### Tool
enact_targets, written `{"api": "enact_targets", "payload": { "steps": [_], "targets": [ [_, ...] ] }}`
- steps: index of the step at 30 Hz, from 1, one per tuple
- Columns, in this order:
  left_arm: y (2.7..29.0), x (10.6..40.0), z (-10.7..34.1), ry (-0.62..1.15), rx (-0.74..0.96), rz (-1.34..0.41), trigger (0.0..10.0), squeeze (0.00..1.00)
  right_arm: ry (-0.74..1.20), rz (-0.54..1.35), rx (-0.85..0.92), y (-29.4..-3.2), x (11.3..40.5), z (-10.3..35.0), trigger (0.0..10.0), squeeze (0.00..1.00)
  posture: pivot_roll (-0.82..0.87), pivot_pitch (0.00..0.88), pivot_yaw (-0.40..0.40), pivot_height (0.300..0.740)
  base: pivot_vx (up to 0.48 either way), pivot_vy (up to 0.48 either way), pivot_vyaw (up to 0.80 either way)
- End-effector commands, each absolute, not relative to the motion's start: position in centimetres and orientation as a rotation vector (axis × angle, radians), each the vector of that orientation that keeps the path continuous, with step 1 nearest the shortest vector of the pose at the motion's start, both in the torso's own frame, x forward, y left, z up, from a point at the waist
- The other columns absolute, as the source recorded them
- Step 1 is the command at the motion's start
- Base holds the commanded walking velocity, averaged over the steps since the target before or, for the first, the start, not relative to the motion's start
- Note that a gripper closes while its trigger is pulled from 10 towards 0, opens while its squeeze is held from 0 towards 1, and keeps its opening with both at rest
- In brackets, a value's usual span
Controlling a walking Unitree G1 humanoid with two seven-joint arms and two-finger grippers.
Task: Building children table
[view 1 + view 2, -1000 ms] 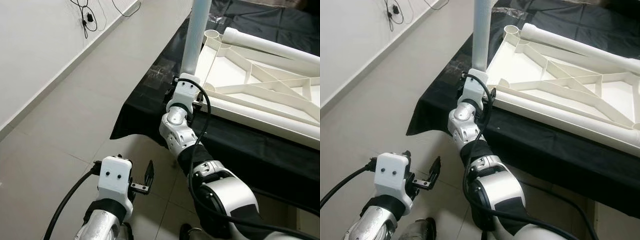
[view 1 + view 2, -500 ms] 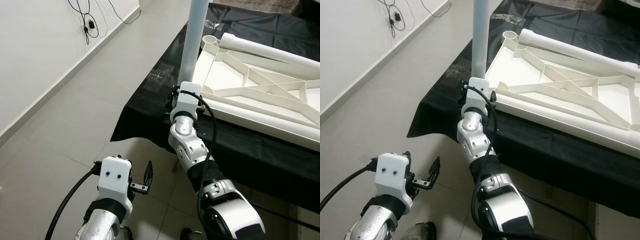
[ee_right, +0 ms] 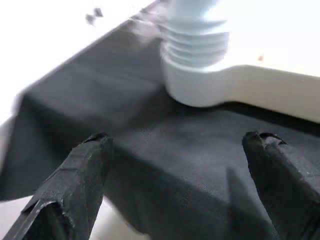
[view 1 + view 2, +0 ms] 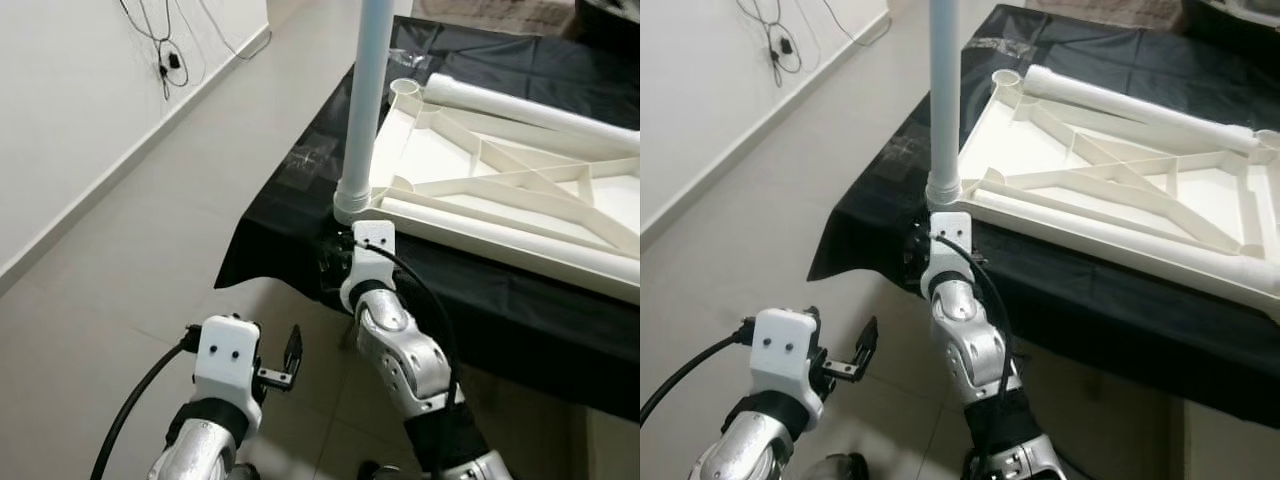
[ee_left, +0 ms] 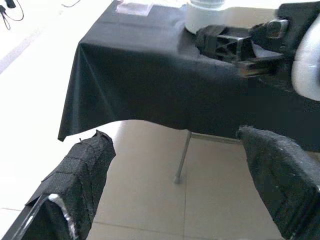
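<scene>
2 wide claws: right claw [image 3: 175, 185] near threaded leg [image 3: 196, 55]; left claw [image 5: 175, 185] by floor.

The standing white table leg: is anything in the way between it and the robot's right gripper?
Nothing visible is. The right gripper is open, facing the base of the table leg where it screws into the upside-down tabletop. Between them is open air above the black cloth.
</scene>
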State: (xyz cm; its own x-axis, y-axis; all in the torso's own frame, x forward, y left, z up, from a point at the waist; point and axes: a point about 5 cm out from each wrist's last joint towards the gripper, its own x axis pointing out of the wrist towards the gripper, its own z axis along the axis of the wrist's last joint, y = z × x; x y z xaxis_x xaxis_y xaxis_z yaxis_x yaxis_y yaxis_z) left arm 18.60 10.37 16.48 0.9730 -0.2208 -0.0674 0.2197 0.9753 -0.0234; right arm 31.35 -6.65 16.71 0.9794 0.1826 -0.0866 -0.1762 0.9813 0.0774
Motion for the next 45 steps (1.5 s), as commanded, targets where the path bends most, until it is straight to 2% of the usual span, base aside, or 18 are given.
{"api": "enact_targets", "payload": {
  "steps": [1,9,13,16,19,24,31,37,42,45],
  "targets": [
    [10.7,18.5,15.8,0.096,-0.007,-0.206,10.0,0.00,0.113,0.261,0.088,-6.5,30.4,16.1,10.0,0.00,0.12,0.159,-0.013,0.740,0.000,0.000,0.00],
    [12.0,17.9,14.3,0.148,0.023,-0.079,10.0,0.00,0.056,0.339,0.050,-9.2,28.3,14.6,10.0,0.00,0.12,0.118,-0.003,0.740,0.000,0.000,0.00],
    [12.8,17.5,13.1,0.197,0.045,-0.003,10.0,0.00,0.084,0.324,0.041,-10.1,27.7,13.4,10.0,0.00,0.11,0.087,0.007,0.740,0.000,0.000,-0.76],
    [13.4,17.8,11.8,0.216,0.080,0.050,10.0,0.00,0.131,0.358,0.055,-9.3,27.3,12.2,10.0,0.00,0.10,0.045,0.009,0.740,0.000,0.000,0.00],
    [13.4,17.9,11.6,0.217,0.083,0.053,10.0,0.00,0.136,0.362,0.041,-9.1,27.4,12.0,10.0,0.00,0.10,0.045,0.009,0.740,0.000,0.000,0.00],
    [13.7,18.6,10.8,0.227,0.081,0.053,10.0,0.00,0.155,0.376,0.025,-9.0,27.8,11.4,10.0,0.00,0.08,0.006,0.010,0.740,-0.477,0.000,0.00],
    [13.7,19.0,10.4,0.225,0.082,0.058,10.0,0.00,0.160,0.382,0.013,-9.1,27.9,11.0,10.0,0.00,0.07,0.000,0.006,0.740,-0.397,0.000,0.00],
    [13.6,19.3,10.1,0.222,0.095,0.061,10.0,0.00,0.166,0.382,0.005,-9.0,28.1,10.6,10.0,0.00,0.07,0.000,0.006,0.740,0.000,0.000,0.00],
    [13.6,19.5,9.8,0.216,0.097,0.062,10.0,0.00,0.168,0.388,0.006,-9.0,28.3,10.3,10.0,0.00,0.07,0.000,0.005,0.740,0.000,0.000,-0.80],
    [13.5,19.5,9.8,0.215,0.099,0.061,10.0,0.00,0.168,0.389,0.001,-9.0,28.3,10.3,10.0,0.00,0.07,0.000,0.005,0.740,0.000,0.000,0.00]
  ]
}}
